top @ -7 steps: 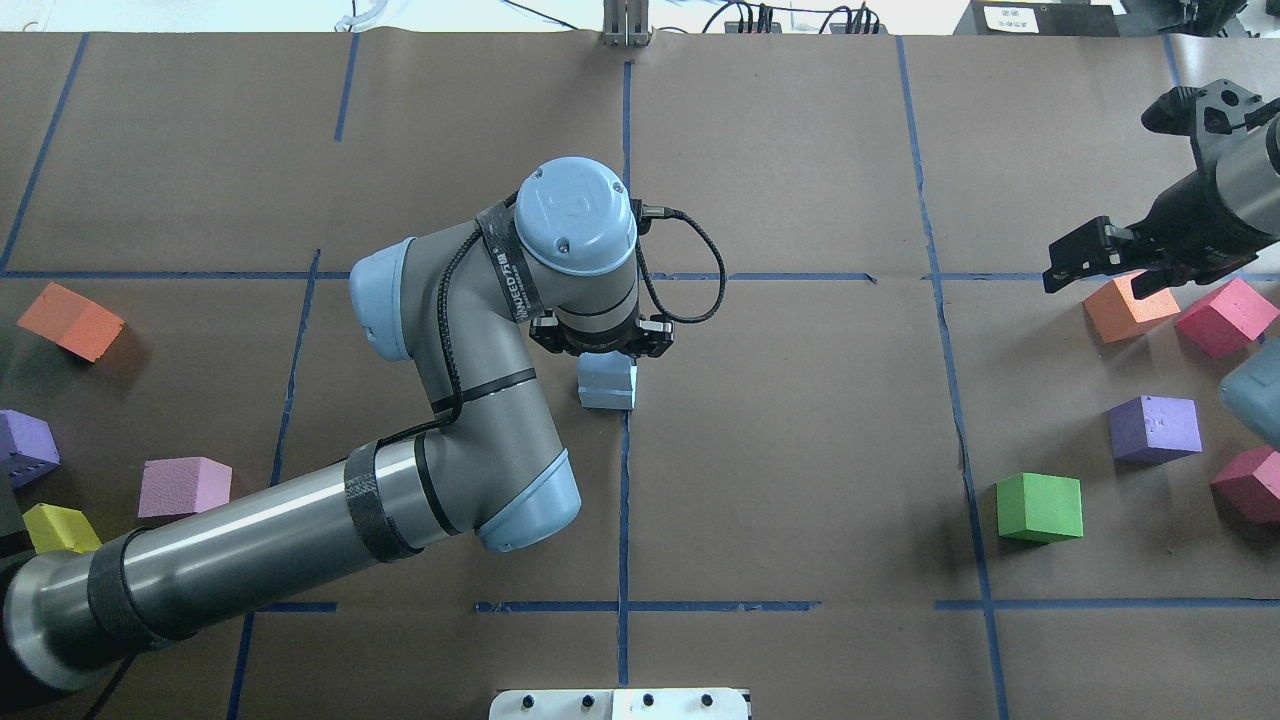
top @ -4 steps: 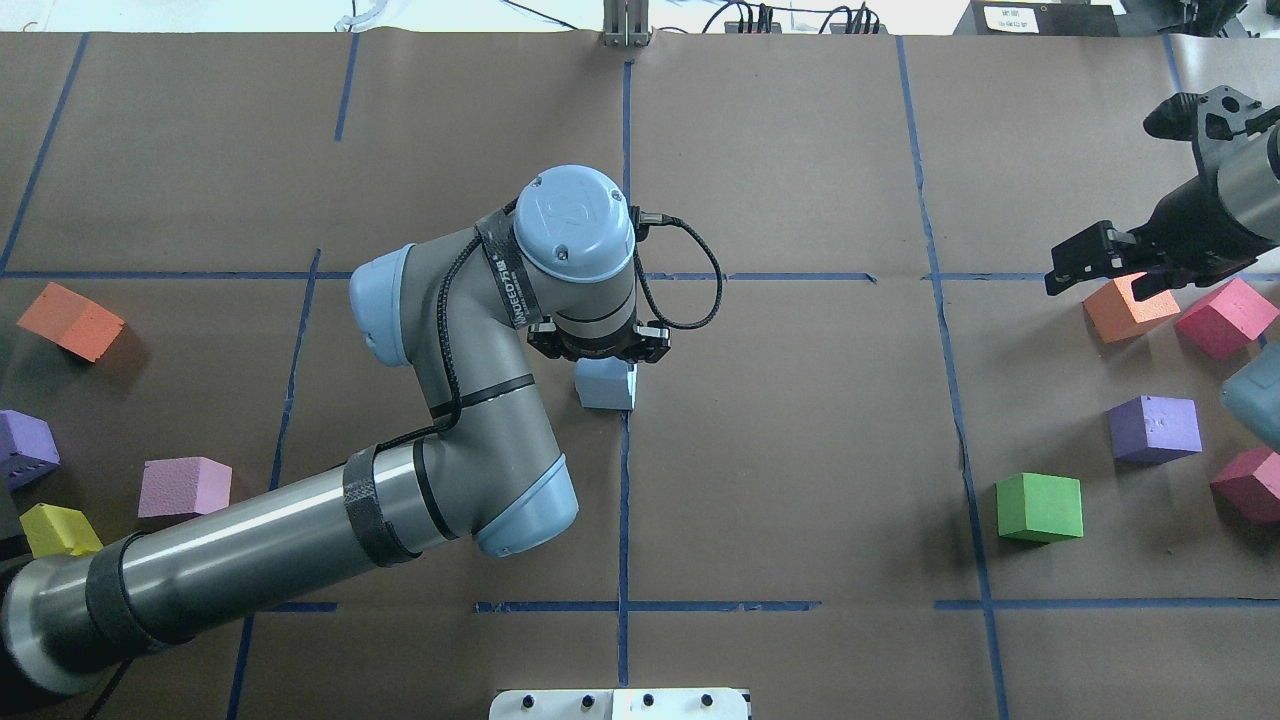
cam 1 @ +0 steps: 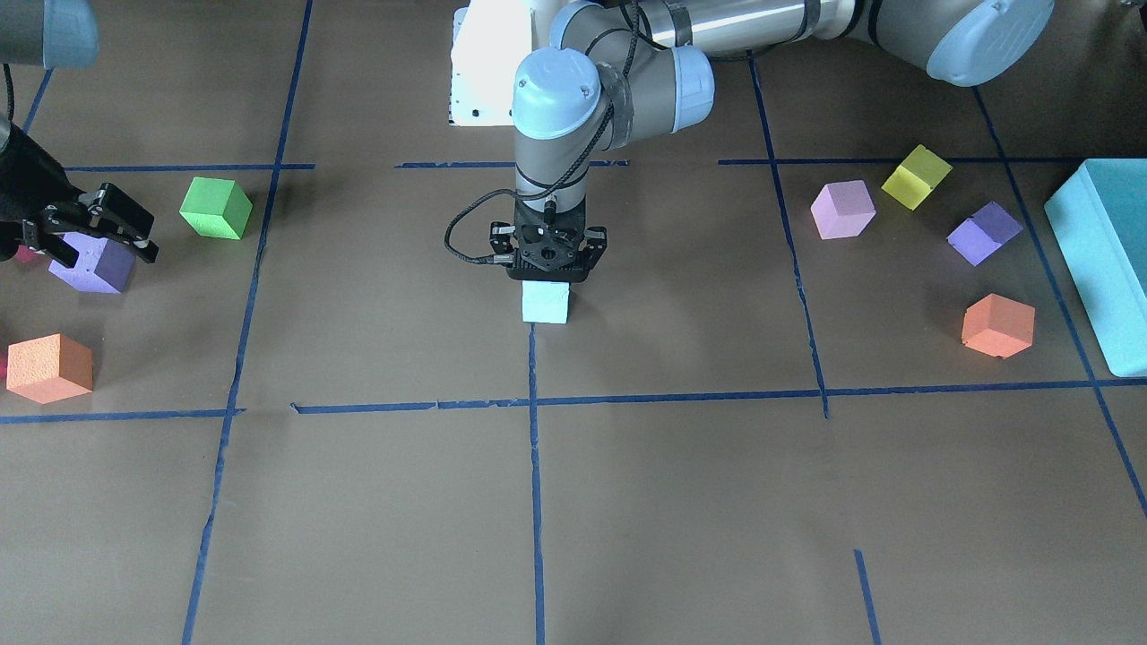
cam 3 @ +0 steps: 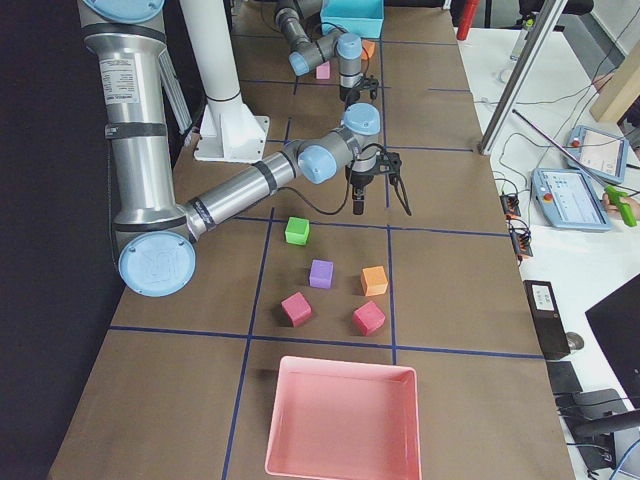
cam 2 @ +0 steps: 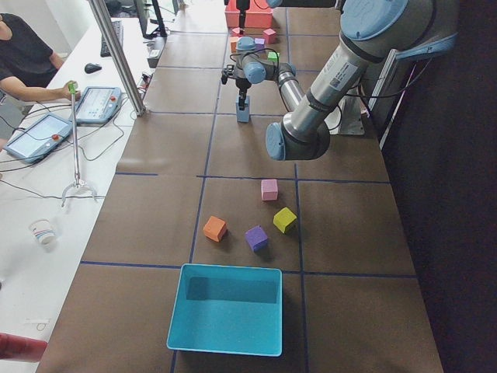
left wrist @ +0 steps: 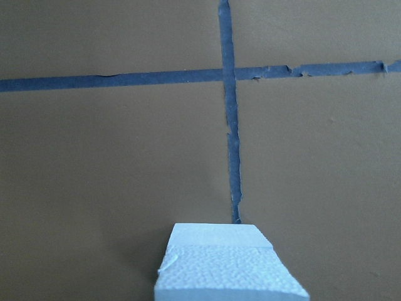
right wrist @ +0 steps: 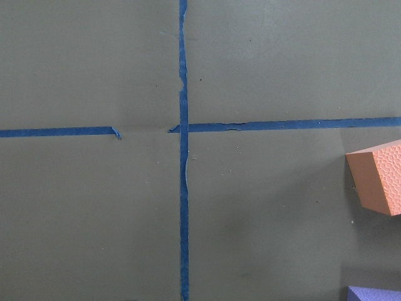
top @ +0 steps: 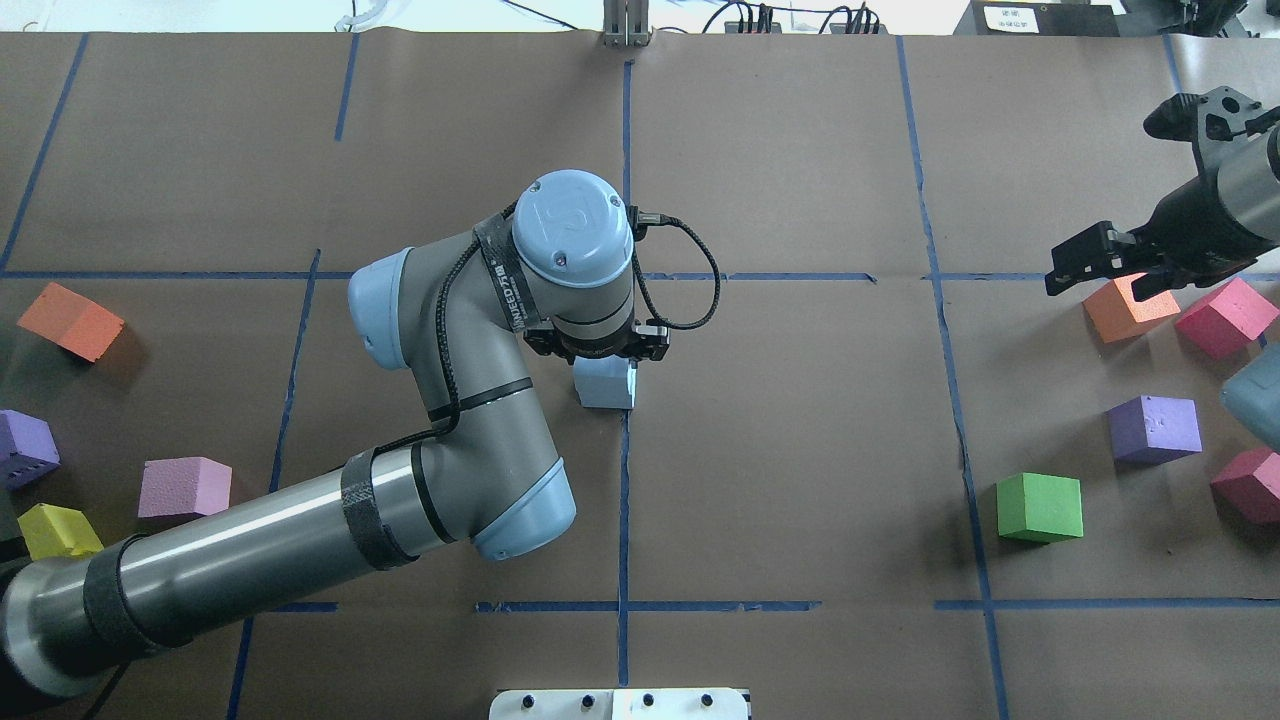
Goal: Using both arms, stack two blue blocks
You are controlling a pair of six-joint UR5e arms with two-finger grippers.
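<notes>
The two pale blue blocks sit one on the other at the table's middle, on a blue tape line. In the front view only the lower block shows below the jaws. My left gripper points straight down onto the stack and is opening around the upper block. The left wrist view shows that block at its bottom edge, fingers hidden. My right gripper is open and empty, hovering at the far right near an orange cube.
On the right lie pink-red, purple, green and red cubes. On the left lie orange, purple, pink and yellow cubes. A teal box and a pink tray stand at the table's ends.
My left wrist has shifted a little. The upper blue block, offset from the lower one before, now lines up with it. The right arm has barely moved.
</notes>
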